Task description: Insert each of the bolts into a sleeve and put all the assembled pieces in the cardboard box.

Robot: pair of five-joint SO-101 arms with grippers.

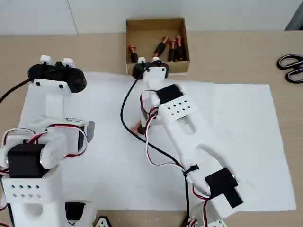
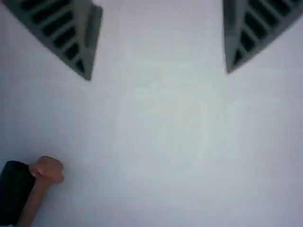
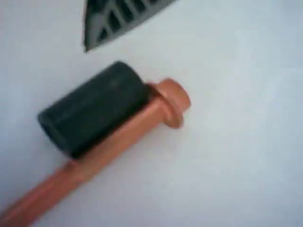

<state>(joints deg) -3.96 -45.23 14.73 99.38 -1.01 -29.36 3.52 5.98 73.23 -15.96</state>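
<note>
At the sheet's (image 1: 246, 142) middle, bolt (image 3: 118, 142) touches sleeve (image 3: 92, 109), unjoined; left gripper (image 2: 157, 73) gapes empty, right gripper (image 1: 146, 105) unreadable; best steady the sleeve, then feed the bolt in squarely.

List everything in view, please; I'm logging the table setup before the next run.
cardboard box: one, brown, far side of the table.
assembled pieces: four seen, copper bolts in black sleeves, inside the box.
bolt: one, copper, loose on the paper.
sleeve: one, black, lying alongside the bolt.
paper sheet: one, white, over the table's middle.
scissors: one pair, dark handles, table's right edge.
table: one, light wood.
left arm: white, black motors.
left gripper: grey fingers apart, over paper.
right arm: white, above the loose bolt.
</note>
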